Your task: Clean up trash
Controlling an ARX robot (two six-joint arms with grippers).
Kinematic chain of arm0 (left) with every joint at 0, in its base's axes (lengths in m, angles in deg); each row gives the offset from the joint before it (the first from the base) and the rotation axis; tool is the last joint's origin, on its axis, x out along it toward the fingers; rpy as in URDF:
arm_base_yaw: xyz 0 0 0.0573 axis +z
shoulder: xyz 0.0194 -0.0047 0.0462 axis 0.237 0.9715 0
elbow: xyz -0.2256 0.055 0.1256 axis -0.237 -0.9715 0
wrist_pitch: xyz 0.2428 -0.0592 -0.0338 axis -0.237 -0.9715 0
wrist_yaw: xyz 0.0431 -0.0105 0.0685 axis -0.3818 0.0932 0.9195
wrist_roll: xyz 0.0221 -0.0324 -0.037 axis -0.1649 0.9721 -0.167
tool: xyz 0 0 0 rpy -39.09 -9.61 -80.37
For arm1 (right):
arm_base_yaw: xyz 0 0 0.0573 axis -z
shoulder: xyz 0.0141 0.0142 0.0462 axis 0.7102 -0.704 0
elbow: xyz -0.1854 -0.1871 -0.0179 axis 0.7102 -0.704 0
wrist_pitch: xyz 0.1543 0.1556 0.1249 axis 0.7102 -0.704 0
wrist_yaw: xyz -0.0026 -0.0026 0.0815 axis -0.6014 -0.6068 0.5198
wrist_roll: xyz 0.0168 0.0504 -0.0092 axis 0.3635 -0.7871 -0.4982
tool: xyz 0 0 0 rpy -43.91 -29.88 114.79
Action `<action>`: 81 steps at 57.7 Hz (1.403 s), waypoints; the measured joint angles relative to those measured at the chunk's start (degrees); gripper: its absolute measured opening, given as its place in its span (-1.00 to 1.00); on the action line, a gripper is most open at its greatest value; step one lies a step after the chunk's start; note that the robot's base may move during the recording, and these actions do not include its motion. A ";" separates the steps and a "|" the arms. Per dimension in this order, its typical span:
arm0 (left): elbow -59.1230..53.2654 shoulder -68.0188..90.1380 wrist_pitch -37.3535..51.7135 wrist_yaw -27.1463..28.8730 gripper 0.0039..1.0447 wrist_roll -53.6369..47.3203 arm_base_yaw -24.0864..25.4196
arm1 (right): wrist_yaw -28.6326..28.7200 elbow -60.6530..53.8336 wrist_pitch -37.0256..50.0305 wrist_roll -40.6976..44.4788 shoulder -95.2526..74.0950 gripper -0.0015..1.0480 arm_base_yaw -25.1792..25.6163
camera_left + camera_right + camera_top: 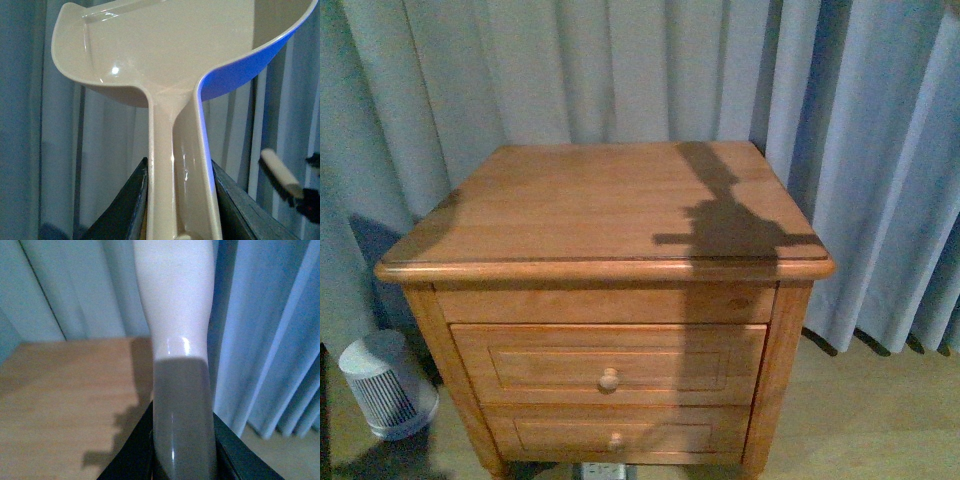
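My left gripper (180, 200) is shut on the handle of the cream dustpan (165, 55), held up in front of the curtain; its scoop looks empty. My right gripper (182, 440) is shut on the handle of the brush (175, 330), held beside the far right side of the wooden nightstand (65, 395). The brush's head also shows in the left wrist view (280, 172). No trash wad is in view. In the front view neither arm shows; only their shadow falls on the nightstand top (600, 200).
The nightstand has two drawers with round knobs (609, 378). Grey-blue curtains (880, 150) hang behind it and to both sides. A small white fan-like appliance (382, 385) stands on the floor at the left of the nightstand.
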 joint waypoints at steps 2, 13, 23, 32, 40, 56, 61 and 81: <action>0.00 0.00 0.00 0.00 -0.45 0.02 0.00 | -0.22 -2.67 2.71 2.56 3.23 -0.62 -0.24; 0.00 0.00 0.00 -0.02 -0.45 0.02 0.00 | -2.80 -15.78 8.31 10.69 21.64 -0.62 -1.64; 0.00 0.00 0.00 -0.02 -0.45 0.02 0.00 | -5.62 -19.87 8.37 12.28 31.82 -0.62 -2.38; 0.00 0.00 0.00 0.00 -0.45 0.02 0.00 | -8.59 -23.30 9.55 12.70 36.35 -0.62 -2.32; 0.00 0.00 0.00 -0.02 -0.45 0.02 0.00 | -8.50 -23.45 9.46 12.70 36.44 -0.62 -2.32; 0.00 -0.02 -0.02 0.02 -0.45 0.13 0.00 | -9.07 -23.50 9.40 12.70 36.72 -0.63 -2.16; 0.00 -0.09 -0.02 0.04 -0.45 0.15 0.02 | -8.15 -23.56 9.38 12.81 36.70 -0.63 -2.40; -0.07 -0.09 -0.09 -0.15 -0.45 0.15 0.07 | -8.66 -23.80 9.35 13.03 36.46 -0.63 -2.25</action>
